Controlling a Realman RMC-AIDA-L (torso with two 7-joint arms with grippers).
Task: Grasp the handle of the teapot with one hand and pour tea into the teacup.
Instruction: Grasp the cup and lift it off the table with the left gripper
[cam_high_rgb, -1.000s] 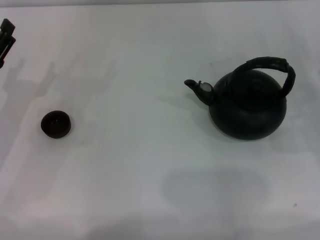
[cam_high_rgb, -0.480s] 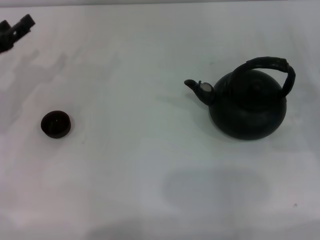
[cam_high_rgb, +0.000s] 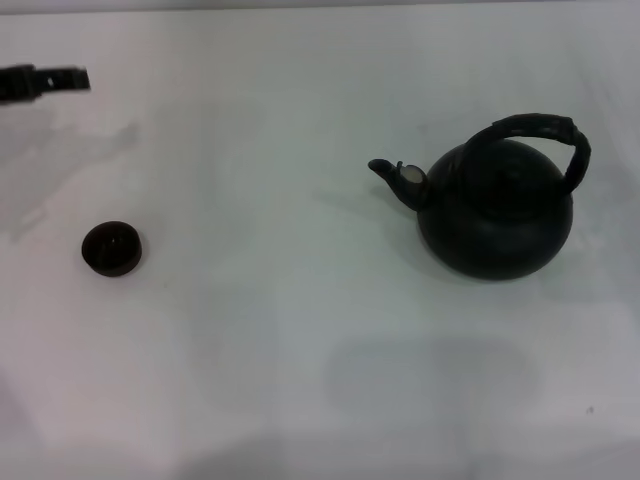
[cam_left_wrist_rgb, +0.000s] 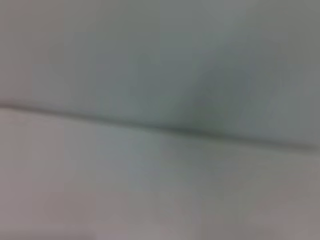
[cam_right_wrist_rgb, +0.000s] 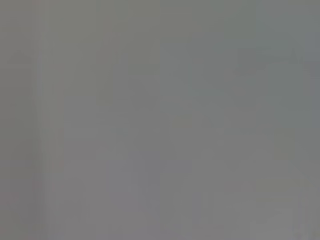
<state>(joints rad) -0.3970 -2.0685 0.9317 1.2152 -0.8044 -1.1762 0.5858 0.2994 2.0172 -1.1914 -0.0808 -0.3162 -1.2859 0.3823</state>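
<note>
On the white desk (cam_high_rgb: 300, 330), the large round matte-black teapot (cam_high_rgb: 497, 215) sits at 3 o'clock, its thick black arched handle (cam_high_rgb: 535, 135) untouched. The small dark round teacup (cam_high_rgb: 111, 248) sits at 9 o'clock. The left pincer (cam_high_rgb: 45, 82) hovers at 10 o'clock; whether it is spread cannot be told.

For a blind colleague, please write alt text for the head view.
A large black teapot with an arched handle stands on a white table at the right, its spout toward a small dark teacup far off at the left. The left gripper shows at the upper left edge; nothing holds the pot.
</note>
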